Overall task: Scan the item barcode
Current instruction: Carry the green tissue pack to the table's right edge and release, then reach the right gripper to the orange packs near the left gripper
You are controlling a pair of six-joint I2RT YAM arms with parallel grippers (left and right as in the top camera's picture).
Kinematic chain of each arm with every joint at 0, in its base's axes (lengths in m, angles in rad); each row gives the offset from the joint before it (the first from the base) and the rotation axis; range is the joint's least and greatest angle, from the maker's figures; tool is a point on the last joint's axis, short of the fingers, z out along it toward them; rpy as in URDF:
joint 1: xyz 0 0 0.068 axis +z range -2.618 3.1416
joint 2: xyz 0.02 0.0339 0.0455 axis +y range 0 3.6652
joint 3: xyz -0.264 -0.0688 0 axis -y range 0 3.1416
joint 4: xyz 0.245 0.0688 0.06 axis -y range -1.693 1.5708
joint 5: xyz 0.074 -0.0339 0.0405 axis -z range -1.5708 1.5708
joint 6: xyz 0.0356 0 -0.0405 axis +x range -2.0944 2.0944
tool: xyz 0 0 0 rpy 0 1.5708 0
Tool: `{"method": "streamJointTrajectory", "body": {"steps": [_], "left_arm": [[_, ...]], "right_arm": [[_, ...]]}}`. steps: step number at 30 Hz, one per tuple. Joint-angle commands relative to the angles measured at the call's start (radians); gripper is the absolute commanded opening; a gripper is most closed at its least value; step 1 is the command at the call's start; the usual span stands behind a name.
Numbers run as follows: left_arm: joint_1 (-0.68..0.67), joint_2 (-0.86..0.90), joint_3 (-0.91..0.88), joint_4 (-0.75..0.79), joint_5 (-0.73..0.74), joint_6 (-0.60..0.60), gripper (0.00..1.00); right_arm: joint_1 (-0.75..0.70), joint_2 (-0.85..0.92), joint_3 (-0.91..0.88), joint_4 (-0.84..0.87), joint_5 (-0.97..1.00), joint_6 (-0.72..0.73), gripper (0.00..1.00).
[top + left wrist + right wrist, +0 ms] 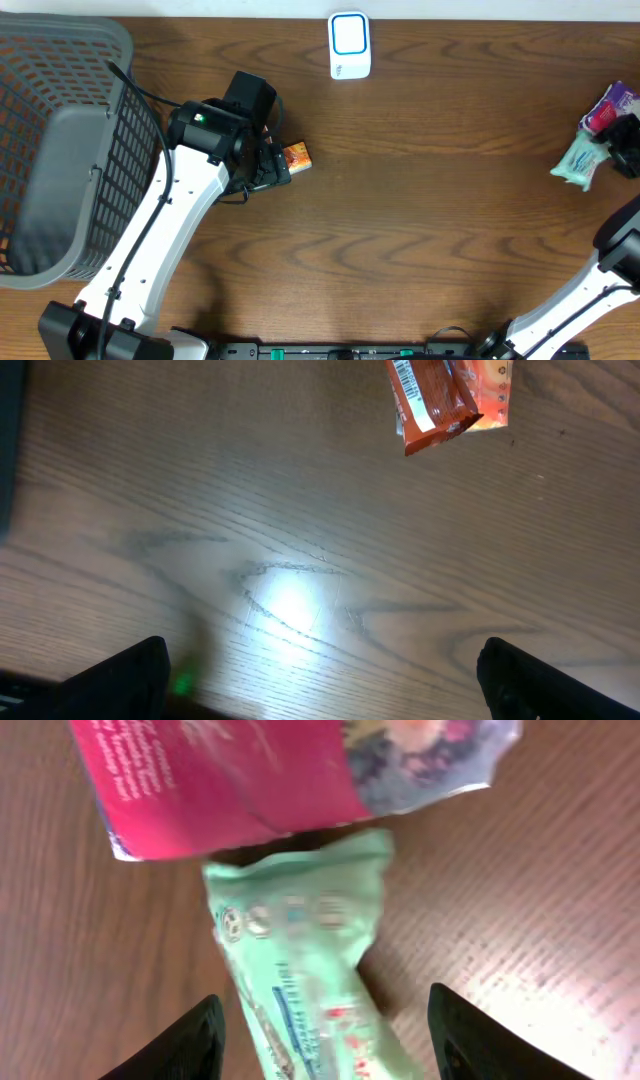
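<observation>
Orange packet (297,157): overhead, on the table just right of my left gripper (275,172), nearer than the scanner (349,45); my left arm is closest.
Left wrist: jaws wide open, empty; packet far-right ahead, barcode up, long axis cropped.
Right wrist: right gripper (325,1040) parted astride the green packet (300,950), gripping nothing.

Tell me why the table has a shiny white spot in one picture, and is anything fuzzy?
Left wrist view: light bounces off the table as a white glare patch, and the orange packet looks a bit soft. Right wrist view: the pink packet and green packet are blurry, their print too fuzzy to read. Overhead view: even light, everything sharp.
</observation>
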Motion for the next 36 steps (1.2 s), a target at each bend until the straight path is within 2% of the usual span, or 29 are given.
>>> {"method": "streamJointTrajectory", "body": {"steps": [1, 10, 11, 14, 16, 25, 27, 30, 31, 36], "left_arm": [[0.001, 0.006, 0.000, -0.004, -0.006, 0.017, 0.98], [0.001, 0.006, 0.000, -0.004, -0.006, 0.016, 0.98], [0.001, 0.006, 0.000, -0.004, -0.006, 0.017, 0.98], [0.001, 0.006, 0.000, -0.004, -0.006, 0.017, 0.98], [0.001, 0.006, 0.000, -0.004, -0.006, 0.017, 0.98], [0.001, 0.006, 0.000, -0.004, -0.006, 0.017, 0.98], [0.001, 0.006, 0.000, -0.004, -0.006, 0.017, 0.98], [0.001, 0.006, 0.000, -0.004, -0.006, 0.017, 0.98], [0.001, 0.006, 0.000, -0.004, -0.006, 0.017, 0.98], [0.001, 0.006, 0.000, -0.004, -0.006, 0.017, 0.98]], "right_arm": [[-0.003, -0.084, 0.010, -0.009, -0.074, -0.026, 0.61], [0.055, -0.269, 0.010, -0.026, -0.507, -0.067, 0.63], [0.077, -0.282, 0.010, -0.043, -0.555, -0.084, 0.66], [0.173, -0.299, 0.009, -0.102, -0.590, -0.097, 0.87], [0.245, -0.294, 0.004, -0.122, -0.590, -0.116, 0.93], [0.636, -0.195, -0.003, -0.050, -0.552, -0.124, 0.93], [0.727, -0.149, -0.003, -0.002, -0.552, -0.065, 0.92], [0.818, -0.088, -0.003, 0.057, -0.552, 0.042, 0.74], [0.848, -0.063, -0.003, 0.076, -0.552, 0.095, 0.70], [0.962, 0.034, -0.003, 0.137, -0.554, 0.306, 0.69]]}}
